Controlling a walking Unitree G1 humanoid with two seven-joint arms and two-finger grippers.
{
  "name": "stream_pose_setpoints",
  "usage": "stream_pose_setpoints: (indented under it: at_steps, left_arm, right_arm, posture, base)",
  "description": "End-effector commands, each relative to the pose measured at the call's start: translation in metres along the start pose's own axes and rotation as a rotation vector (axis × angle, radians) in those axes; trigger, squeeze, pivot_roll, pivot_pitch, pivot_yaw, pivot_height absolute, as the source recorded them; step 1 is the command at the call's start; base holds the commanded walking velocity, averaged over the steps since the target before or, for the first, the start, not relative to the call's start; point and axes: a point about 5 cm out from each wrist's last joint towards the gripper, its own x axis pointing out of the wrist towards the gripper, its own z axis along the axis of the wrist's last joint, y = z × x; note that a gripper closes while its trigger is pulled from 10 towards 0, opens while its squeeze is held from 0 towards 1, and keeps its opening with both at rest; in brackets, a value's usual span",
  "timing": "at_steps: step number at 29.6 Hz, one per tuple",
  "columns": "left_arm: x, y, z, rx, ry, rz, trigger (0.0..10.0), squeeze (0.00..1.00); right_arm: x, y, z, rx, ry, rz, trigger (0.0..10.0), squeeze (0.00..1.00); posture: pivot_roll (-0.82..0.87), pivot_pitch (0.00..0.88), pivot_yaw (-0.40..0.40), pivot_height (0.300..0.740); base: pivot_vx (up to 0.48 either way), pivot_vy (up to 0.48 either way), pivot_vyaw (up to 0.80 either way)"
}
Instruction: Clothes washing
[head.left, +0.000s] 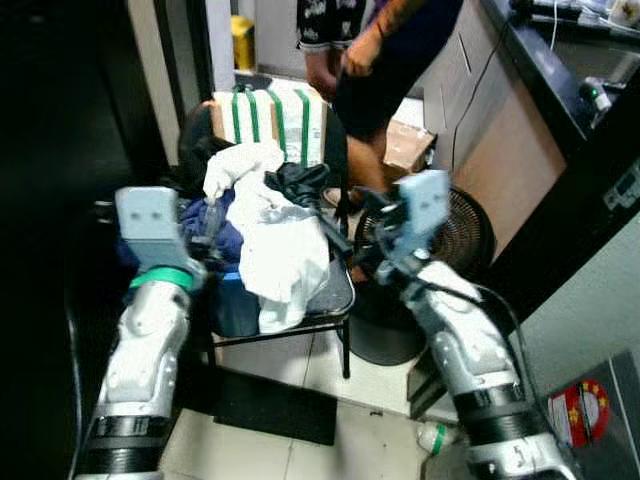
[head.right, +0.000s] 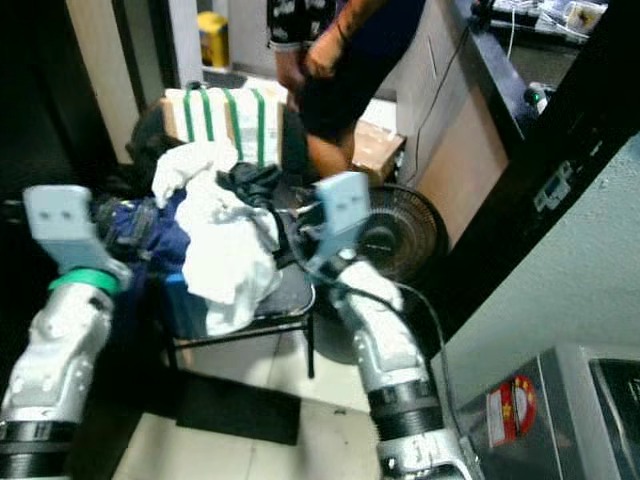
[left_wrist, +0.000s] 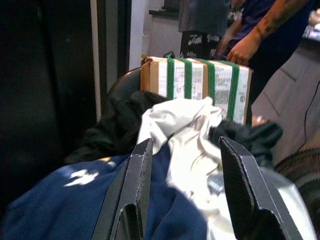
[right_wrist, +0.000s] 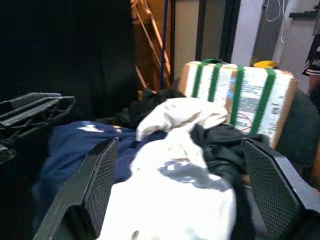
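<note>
Because the laundry is a loose heap of soft cloth, it should be light, limp and quick to sag or shed pieces when lifted; nothing in it looks stiff or fragile. It lies piled on a black chair (head.left: 340, 290) at the centre of the head views: a white garment (head.left: 275, 245) draped over the top and hanging off the front edge, a navy garment (left_wrist: 75, 200) to its left, and dark cloth (head.left: 300, 182) bunched behind. A sound hold, I judge, would be a thick fold of the white garment near the crown of the heap, taken deep so the fabric cannot slide out.

Both arms reach toward the pile. The left gripper (left_wrist: 187, 192) has its jaws spread apart over the seam between navy and white, holding nothing; the right gripper (right_wrist: 195, 190) is likewise spread wide and empty, low before the white cloth.

How many garments are tangled together cannot be told. A strapped cardboard box (head.left: 270, 118) stands behind the heap, partly masked by it. At the upper edge a person (head.left: 385, 60) is cut off above the waist, and a fan (head.left: 455, 235) sits right of the chair.
</note>
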Motion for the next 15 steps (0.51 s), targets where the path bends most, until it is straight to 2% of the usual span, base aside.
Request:
stream_pose_setpoints:
  at_steps: [1, 4, 10, 15]
  left_arm:
    - [0.000, -0.005, -0.002, -0.003, 0.018, -0.009, 10.0, 0.00]
    - [0.001, -0.005, -0.002, 0.008, 0.024, -0.008, 10.0, 0.00]
    - [0.001, -0.005, 0.003, 0.000, 0.016, -0.015, 10.0, 0.00]
    - [0.002, -0.005, 0.008, -0.008, 0.003, -0.009, 10.0, 0.00]
  right_arm:
    - [-0.004, -0.003, -0.001, -0.013, 0.018, -0.013, 10.0, 0.00]
    - [-0.003, -0.001, -0.001, -0.011, 0.019, -0.003, 10.0, 0.00]
    - [0.009, 0.016, 0.008, 0.022, -0.018, 0.057, 10.0, 0.00]
    - [0.010, 0.027, 0.008, 0.055, -0.024, 0.094, 10.0, 0.00]
  posture:
    - [0.04, 0.004, -0.080, 0.740]
    - [0.04, 0.004, -0.080, 0.740]
    - [0.04, 0.012, -0.118, 0.740]
    - [0.03, 0.016, -0.119, 0.740]
  base:
    - [0.450, 0.000, 0.00]
    - [0.450, 0.000, 0.00]
    - [0.434, 0.000, 0.00]
    - [0.432, 0.000, 0.00]
